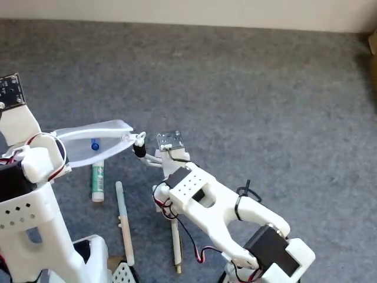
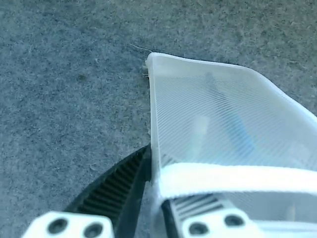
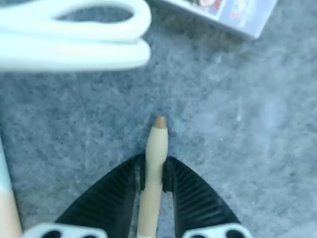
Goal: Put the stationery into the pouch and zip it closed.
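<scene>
1. While the left hand (image 2: 156,173) pinches one end of the pouch (image 1: 94,128), its fingers are closed tight on the mesh edge. The pouch stretches away from that hand over the bench (image 1: 247,88), its mouth gaping.
2. Inside the pouch, beyond the left hand's fingertips, a blue item (image 1: 95,144) shows through the mesh.
3. The right hand (image 3: 154,161) is clamped narrow on a pencil (image 3: 156,139), low over the bench. The pencil's tan tip sticks out just past the fingertips.
4. Ahead of the right hand and off to one side lies a white loop, apart from the pencil tip.
5. A glue stick (image 1: 97,180) lies on the bench with one end tucked under the pouch. A pale pen (image 1: 123,224) lies between it and the right hand, and neither hand touches them.
</scene>
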Motion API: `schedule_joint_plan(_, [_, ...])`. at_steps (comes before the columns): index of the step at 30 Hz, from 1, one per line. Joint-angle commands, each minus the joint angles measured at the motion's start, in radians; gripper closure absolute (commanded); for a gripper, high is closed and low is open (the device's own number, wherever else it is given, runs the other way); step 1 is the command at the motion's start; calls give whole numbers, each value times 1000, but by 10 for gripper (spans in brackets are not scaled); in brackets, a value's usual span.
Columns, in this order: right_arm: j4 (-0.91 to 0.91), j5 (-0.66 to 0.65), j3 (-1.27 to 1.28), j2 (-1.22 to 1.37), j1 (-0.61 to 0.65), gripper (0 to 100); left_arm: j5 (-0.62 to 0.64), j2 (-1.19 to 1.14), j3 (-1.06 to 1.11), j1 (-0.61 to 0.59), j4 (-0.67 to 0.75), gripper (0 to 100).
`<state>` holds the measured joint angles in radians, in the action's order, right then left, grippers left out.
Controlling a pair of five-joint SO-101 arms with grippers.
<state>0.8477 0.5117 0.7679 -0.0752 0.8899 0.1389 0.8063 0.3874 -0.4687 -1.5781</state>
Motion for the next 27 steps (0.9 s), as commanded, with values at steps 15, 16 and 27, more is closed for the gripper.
schedule_joint_plan(15, [12,-69,140,-512,19,987,5,-2,-15,-12,25,993])
schedule_joint_plan(16, [12,-84,151,-552,18,987,5,-2,-15,-12,25,993])
schedule_joint_plan(27, [7,-95,191,-888,22,987,5,-2,-13,-12,25,993])
